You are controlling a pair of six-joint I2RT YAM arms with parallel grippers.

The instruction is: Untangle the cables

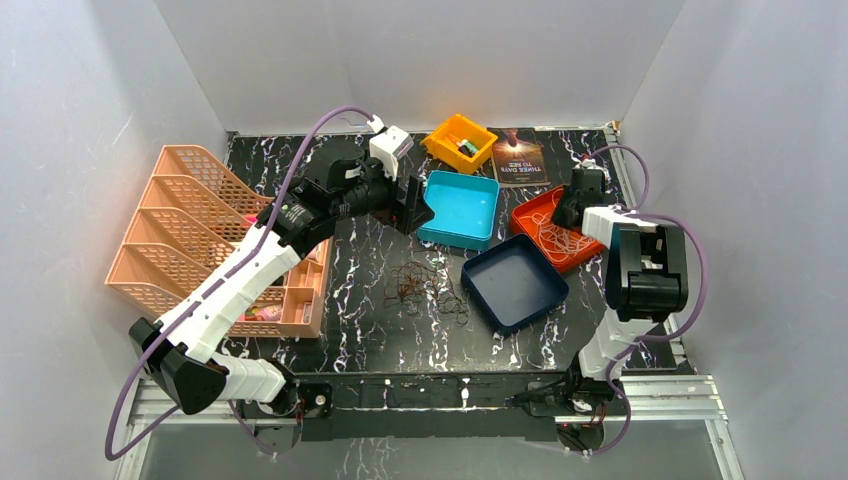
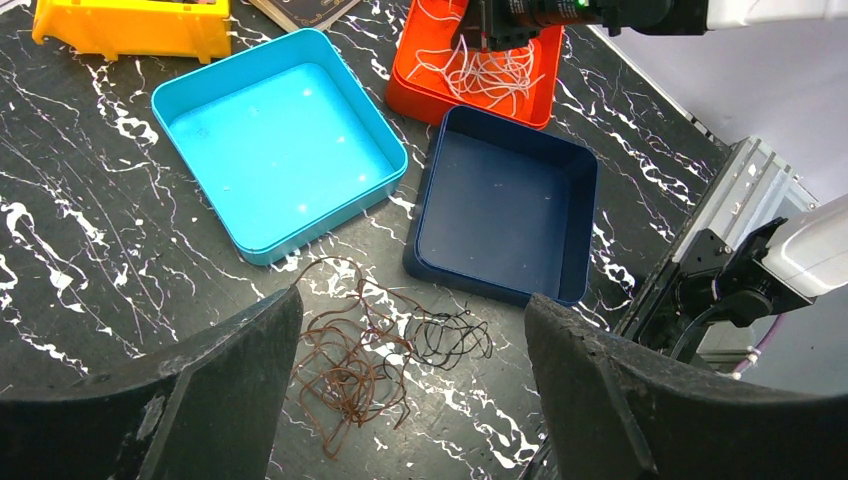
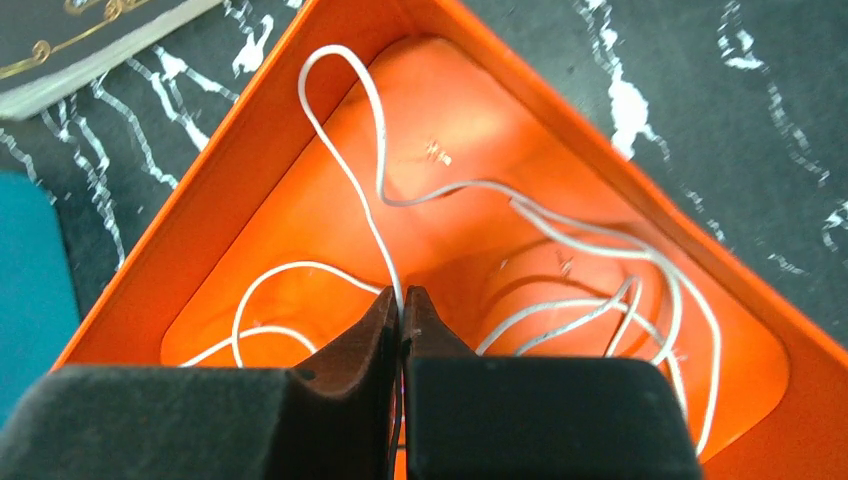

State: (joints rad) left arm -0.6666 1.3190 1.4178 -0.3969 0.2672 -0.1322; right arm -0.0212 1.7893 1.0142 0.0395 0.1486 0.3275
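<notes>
White walls box in a black counter (image 1: pixel 400 345) veined with white. Loose on it, near the middle, lies a clump of reddish-brown cable (image 2: pixel 345 370), looped and curly, with a thin black cable (image 2: pixel 452 340) coiled just beside it and touching its edge. A white cable (image 2: pixel 495 78) lies apart from these, heaped in loops inside the orange tray (image 3: pixel 470 110) at the far right.

The right jaws are clenched on a strand of that white cable, their dark fingers (image 3: pixel 350 350) pressed flat together with the strand running up from between them, low over the tray's floor. The left jaws are spread wide, released and empty; their fingers (image 2: pixel 230 380) frame the brown and black clump from above without touching it.

A navy tray (image 2: pixel 500 210) sits just beside the clump, its far corner against the orange tray. A cyan tray (image 2: pixel 280 140) lies close by on its other side. Further back stand a yellow bin (image 1: pixel 445 130) and a dark book (image 1: pixel 518 157). A peach file rack (image 1: pixel 190 220) fills the counter's left edge.
</notes>
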